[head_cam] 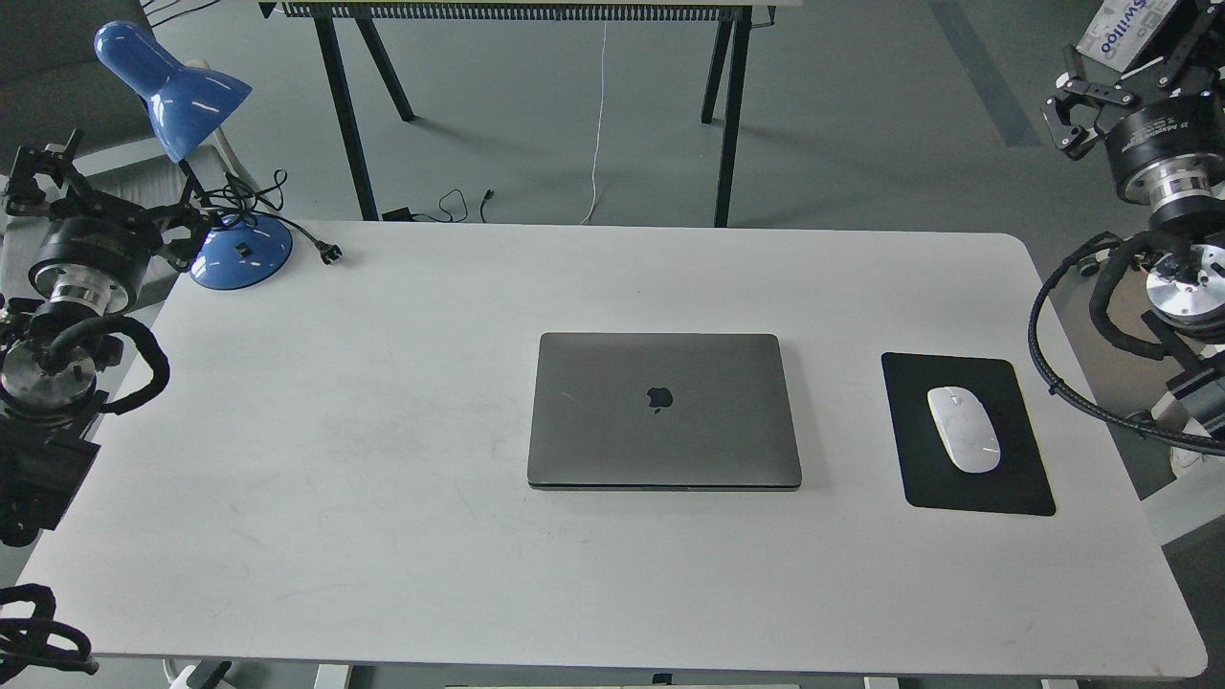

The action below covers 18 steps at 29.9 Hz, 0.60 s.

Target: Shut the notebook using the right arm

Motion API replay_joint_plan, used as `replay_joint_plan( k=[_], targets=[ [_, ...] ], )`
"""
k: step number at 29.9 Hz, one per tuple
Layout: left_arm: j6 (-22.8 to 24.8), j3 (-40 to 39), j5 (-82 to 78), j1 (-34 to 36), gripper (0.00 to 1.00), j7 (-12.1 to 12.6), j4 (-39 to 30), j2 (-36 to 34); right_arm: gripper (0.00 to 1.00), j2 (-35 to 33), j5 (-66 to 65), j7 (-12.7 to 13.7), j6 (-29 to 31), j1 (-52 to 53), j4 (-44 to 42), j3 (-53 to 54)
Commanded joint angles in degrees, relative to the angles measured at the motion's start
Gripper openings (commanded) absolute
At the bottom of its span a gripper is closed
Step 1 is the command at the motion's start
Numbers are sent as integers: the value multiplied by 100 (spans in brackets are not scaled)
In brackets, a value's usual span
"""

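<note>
The notebook point(664, 411) lies shut and flat in the middle of the white table point(335, 431), lid down with the dark apple logo facing up. My right arm point(1163, 172) is at the far right edge of the view, off the table's right side. Its gripper point(1115, 81) is raised at the top right, far from the notebook, and its fingers are wide open. My left gripper point(86, 187) is at the left edge beside the lamp, also open.
A black mouse pad point(1024, 488) with a white mouse point(964, 428) lies right of the notebook. A blue desk lamp point(239, 254) with a loose cord stands at the table's back left corner. Another table's black legs point(732, 115) stand behind.
</note>
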State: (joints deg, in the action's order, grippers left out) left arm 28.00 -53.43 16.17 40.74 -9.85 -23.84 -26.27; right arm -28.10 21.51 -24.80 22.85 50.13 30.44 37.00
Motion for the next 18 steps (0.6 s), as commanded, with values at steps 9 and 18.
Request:
replay_joint_plan(
  k=[9,18],
  targets=[
    [0,-1,9,57,100,0,-7,167,100,524,73,292,510,-865,-3,1222],
    [0,-1,9,83,100,0,-42,175,100,674,38,274,510,-927,23,1151]
  ],
)
